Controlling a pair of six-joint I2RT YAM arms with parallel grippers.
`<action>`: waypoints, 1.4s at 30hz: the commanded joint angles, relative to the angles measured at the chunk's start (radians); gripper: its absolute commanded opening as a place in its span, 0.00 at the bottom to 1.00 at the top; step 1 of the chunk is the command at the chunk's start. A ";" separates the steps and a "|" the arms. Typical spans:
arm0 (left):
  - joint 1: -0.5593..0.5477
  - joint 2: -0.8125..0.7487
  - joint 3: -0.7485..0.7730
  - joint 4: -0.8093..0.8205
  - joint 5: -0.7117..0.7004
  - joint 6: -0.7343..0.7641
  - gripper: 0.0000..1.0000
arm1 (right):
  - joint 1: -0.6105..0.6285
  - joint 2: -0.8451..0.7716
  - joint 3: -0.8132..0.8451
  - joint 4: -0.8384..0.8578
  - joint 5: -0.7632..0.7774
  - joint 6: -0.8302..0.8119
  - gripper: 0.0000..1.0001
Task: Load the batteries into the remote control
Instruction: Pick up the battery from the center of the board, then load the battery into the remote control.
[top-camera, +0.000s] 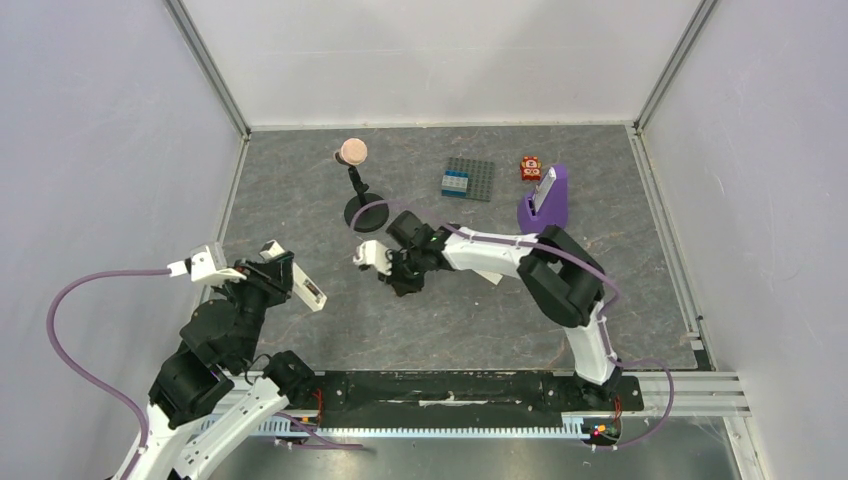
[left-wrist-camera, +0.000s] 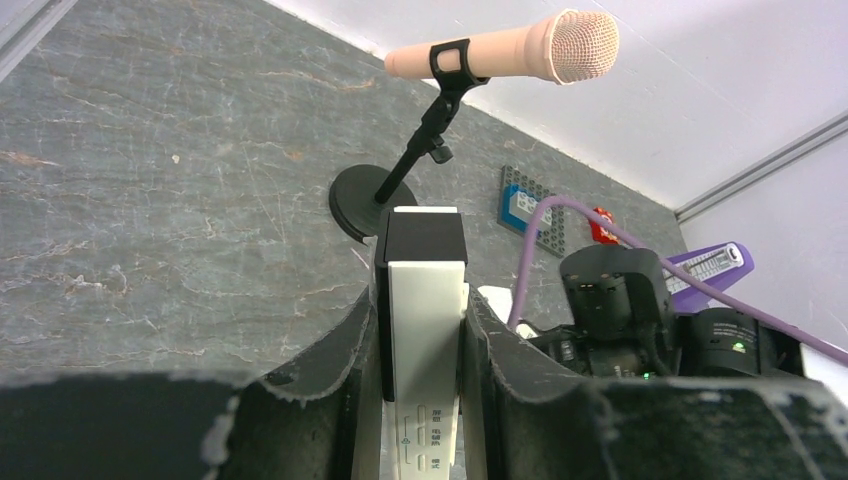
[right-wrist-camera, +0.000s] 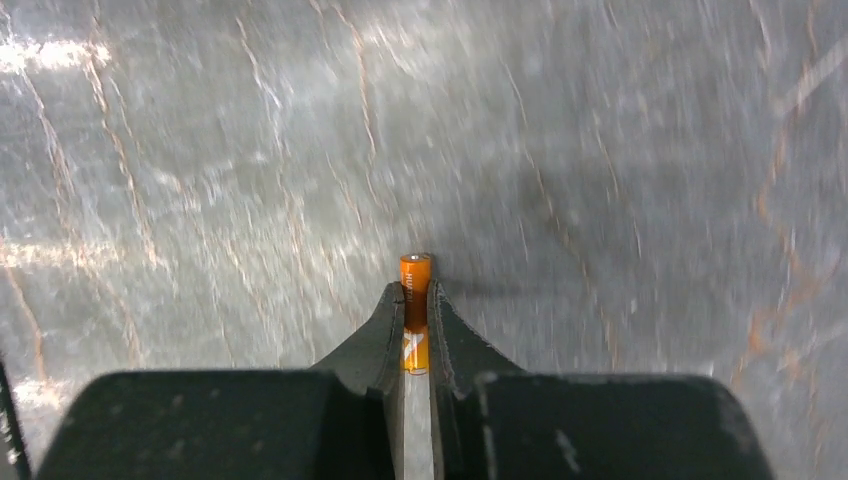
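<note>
One orange battery (right-wrist-camera: 415, 290) pinched in the right gripper (right-wrist-camera: 416, 300)'s jaws, remote control (left-wrist-camera: 427, 330) clamped in the left gripper (left-wrist-camera: 421, 305)'s; aligning them likely comes next.

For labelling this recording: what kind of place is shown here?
Most likely a robot test cell in a laboratory: plain white walls enclose a grey table, and unrelated props, a microphone and a brick plate, stand on it.

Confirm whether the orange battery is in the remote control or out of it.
Out. The right gripper pinches the orange battery; the left gripper holds the remote control separately.
</note>
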 joint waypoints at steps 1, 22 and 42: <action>-0.002 0.013 0.011 0.064 0.031 -0.035 0.02 | -0.051 -0.168 -0.126 0.107 0.007 0.163 0.05; -0.002 0.190 -0.346 0.709 0.439 -0.224 0.02 | -0.093 -0.845 -0.616 0.517 0.221 0.711 0.08; -0.002 0.497 -0.467 1.400 0.597 -0.482 0.02 | 0.050 -1.016 -0.691 0.796 0.245 0.892 0.07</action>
